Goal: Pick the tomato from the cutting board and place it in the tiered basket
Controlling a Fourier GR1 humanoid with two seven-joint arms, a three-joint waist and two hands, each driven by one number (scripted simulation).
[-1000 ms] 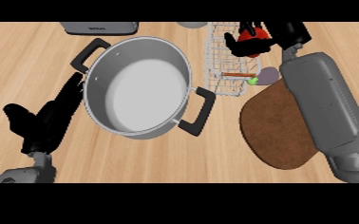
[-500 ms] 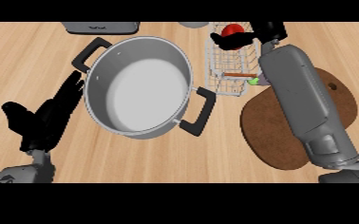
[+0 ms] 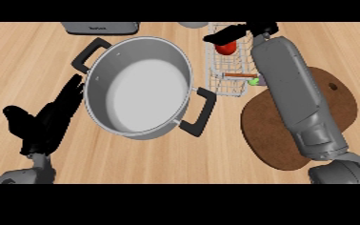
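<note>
At the far left, low on the light wooden bench [image 3: 175,162], the black left hand [image 3: 44,121] rests with its fingers straight and spread, holding nothing, just beside the big pot. At the top edge, left of centre, sits a grey flat appliance [image 3: 100,27], only partly in view. The large round steel pot with two black handles [image 3: 139,91] fills the middle of the bench; one handle points up-left, the other down-right, and that lower handle reaches close to the foot of the wire tiered basket [image 3: 228,71], which stands just right of the pot. Just right of the basket's lower part shows the green cap of an eggplant, and across the basket runs a thin orange-red strip [image 3: 240,76], too small to name. The round red tomato [image 3: 225,47] is up in the basket's top part, touching the black right hand [image 3: 232,32], whose fingers curl over it from above and the right; being round, it shows no long axis. The grey right forearm [image 3: 295,93] runs up from the lower right corner, crossing over the dark brown oval cutting board [image 3: 271,133] and hiding much of it
</note>
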